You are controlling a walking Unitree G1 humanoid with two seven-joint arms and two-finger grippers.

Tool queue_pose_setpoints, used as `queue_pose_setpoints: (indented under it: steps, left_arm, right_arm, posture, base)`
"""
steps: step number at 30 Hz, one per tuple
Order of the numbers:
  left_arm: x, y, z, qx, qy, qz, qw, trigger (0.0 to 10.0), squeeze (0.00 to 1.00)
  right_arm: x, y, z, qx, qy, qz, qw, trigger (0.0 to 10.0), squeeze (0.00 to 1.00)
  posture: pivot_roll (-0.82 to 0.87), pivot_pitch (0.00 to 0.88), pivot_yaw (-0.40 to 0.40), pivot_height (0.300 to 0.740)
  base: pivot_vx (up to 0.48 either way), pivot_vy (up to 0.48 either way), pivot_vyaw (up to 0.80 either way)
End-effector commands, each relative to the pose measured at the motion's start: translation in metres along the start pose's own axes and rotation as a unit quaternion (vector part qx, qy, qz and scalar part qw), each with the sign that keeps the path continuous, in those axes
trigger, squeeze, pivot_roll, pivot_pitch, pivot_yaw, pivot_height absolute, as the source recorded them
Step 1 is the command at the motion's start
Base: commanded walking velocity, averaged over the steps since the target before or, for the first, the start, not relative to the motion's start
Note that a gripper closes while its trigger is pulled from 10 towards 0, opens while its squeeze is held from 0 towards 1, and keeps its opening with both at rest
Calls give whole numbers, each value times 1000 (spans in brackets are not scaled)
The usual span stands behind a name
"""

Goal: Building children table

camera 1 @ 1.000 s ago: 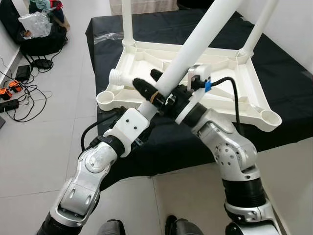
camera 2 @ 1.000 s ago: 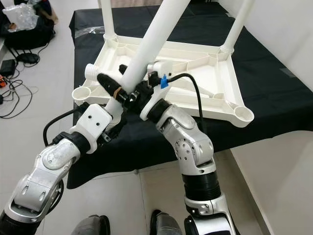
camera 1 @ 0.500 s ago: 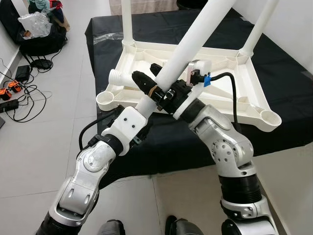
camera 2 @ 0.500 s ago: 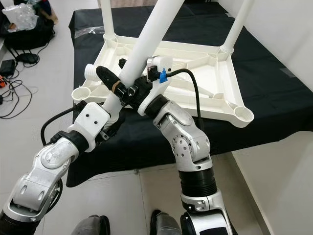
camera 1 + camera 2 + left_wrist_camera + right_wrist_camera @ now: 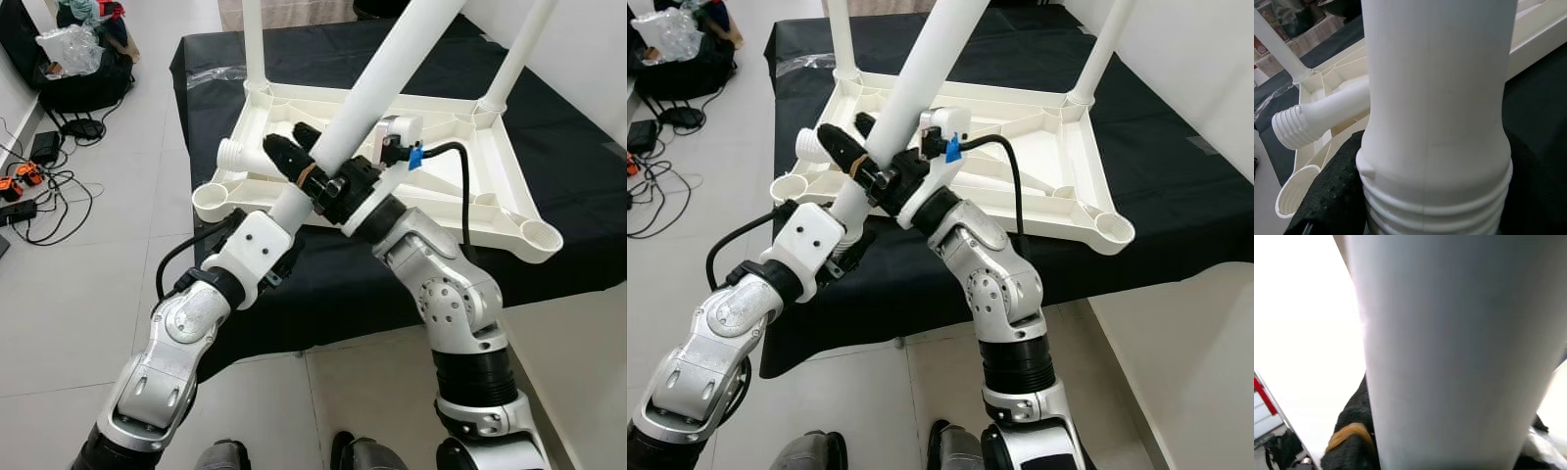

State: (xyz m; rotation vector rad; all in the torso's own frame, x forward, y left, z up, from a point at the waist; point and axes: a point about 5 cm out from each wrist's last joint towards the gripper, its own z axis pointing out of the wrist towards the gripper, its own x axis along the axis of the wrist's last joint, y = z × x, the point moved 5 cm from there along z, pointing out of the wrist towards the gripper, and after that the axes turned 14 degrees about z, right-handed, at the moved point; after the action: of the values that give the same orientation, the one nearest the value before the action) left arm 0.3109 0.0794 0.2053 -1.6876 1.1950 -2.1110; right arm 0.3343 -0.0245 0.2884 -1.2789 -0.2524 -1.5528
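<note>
Both grippers pinched one loose table leg [image 5: 377, 88] near its threaded end, tilted above the upturned tabletop [image 5: 446, 186]; left gripper [image 5: 294, 162] below, right gripper [image 5: 338, 186] just above (two grips presumably steady it for threading); near corner sockets [image 5: 214, 200] looked vacant; another leg [image 5: 1317, 115] lay inside the tabletop.

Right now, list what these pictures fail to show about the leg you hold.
- Held table leg: its far end is cut off by the frame's top edge in both eye views.
- Left end effector: the leg hides its finger gap.
- Right end effector: the leg covers its fingers.
- Right wrist view: the leg is blurred.
</note>
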Motion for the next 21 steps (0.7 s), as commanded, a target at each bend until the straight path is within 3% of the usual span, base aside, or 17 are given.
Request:
queue_pose_setpoints:
  steps: [1, 11, 15, 16, 21]
  left_arm:
    - [3, 11, 0, -22, 12, 9, 1000, 10000, 0]
    - [3, 11, 0, -22, 12, 8, 1000, 10000, 0]
    - [0, 13, 1, -28, 2, -10, 1000, 10000, 0]
    - [-3, 16, 0, -33, -5, -28, 999, 10000, 1000]
    - [-1, 14, -1, -28, 1, -35, 999, 10000, 1000]
  right_arm:
    - [5, -7, 3, 11, 4, -6, 1000, 0, 0]
    - [4, -10, 3, 18, 2, -10, 1000, 0, 0]
    - [4, -9, 3, 17, 3, -10, 1000, 0, 0]
    - [4, -9, 3, 17, 3, -9, 1000, 0, 0]
    - [4, -9, 2, 16, 3, -9, 1000, 0, 0]
  posture:
    - [3, 130, -34, 740]
    - [1, 135, -33, 740]
    - [4, 139, -33, 740]
    - [4, 139, -33, 740]
    - [3, 140, -31, 740]
  base:
    - [0, 0, 0]
    - [0, 0, 0]
    - [0, 0, 0]
    - [0, 0, 0]
    - [0, 0, 0]
